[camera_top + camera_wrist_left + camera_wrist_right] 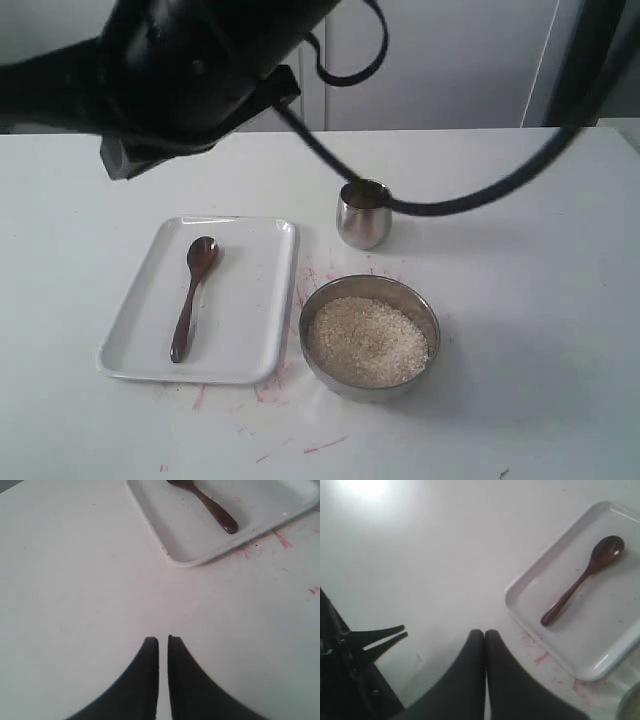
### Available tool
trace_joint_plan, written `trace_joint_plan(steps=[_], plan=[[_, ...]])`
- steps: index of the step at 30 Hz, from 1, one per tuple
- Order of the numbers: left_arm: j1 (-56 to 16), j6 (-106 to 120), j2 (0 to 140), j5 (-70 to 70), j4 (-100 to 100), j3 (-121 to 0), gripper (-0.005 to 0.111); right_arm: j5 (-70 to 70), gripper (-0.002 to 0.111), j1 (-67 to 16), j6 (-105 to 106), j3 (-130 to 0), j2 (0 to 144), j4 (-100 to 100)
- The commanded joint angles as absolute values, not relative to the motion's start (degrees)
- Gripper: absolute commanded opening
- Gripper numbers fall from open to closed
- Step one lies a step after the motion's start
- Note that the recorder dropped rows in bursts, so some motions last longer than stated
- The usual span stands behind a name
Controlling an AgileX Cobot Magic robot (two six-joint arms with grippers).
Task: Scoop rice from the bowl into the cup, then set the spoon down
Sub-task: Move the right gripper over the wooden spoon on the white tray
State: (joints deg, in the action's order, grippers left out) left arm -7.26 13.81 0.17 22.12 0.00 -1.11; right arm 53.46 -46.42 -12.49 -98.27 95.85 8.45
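The dark wooden spoon (195, 295) (210, 507) (582, 577) lies loose on the white tray (255, 340). The steel bowl (425, 310), right of the tray, holds a heap of pale rice (367, 342). Behind the bowl stands the small shiny cup (362, 220). My right gripper (485, 631) hangs shut and empty above bare table, short of the tray's corner (512, 600). My left gripper (163, 639) is shut with only a thin slit between its fingers, holding nothing. It sits over bare table, apart from the tray's edge (170, 540).
A bulky black arm body (190, 80) fills the upper left of the exterior view, and its cable (450, 205) loops across in front of the cup. Red smears (270, 390) mark the table by the tray. The left arm's gripper (385, 637) shows in the right wrist view.
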Motion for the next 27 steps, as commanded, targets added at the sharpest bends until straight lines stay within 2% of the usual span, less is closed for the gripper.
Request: trace_joint_plan(steps=[1, 9, 20, 27], plan=[[-7.6, 13.5, 0.0, 24.1, 0.0, -0.6, 0.014, 59.6, 0.0, -49.5, -17.1, -102.8, 101.4, -2.1], [-7.6, 13.5, 0.0, 24.1, 0.0, -0.6, 0.014, 61.3, 0.0, -50.9, -19.8, -104.8, 111.4, -10.2], [-7.6, 13.5, 0.0, 24.1, 0.0, -0.6, 0.014, 45.8, 0.0, -50.8, -21.6, -104.6, 118.5, -10.0], [-7.6, 13.5, 0.0, 24.1, 0.0, -0.6, 0.014, 46.6, 0.0, -49.8, -31.6, -104.6, 122.1, -10.1]])
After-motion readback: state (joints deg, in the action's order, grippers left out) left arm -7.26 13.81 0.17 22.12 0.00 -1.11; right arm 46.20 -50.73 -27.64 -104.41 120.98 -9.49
